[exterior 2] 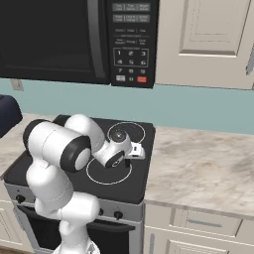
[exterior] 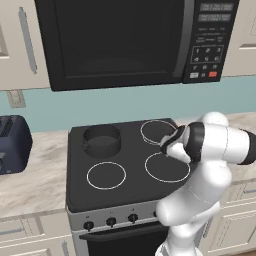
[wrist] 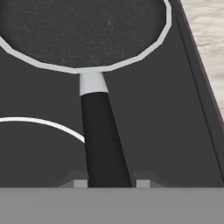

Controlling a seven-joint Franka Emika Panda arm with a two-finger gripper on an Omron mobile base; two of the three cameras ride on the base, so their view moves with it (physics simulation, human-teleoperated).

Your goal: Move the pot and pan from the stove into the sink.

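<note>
Microwave hangs above the stove, pale marbled counter on both sides. Dark toaster sits on the counter left of the stove. Pot on the far left burner, upright. Pan on the far right burner, its long black handle pointing toward the near edge, over the cooktop. Gripper low over the handle, fingertips narrow and pressed against either side of it. Pan rests flat on the glass.
</note>
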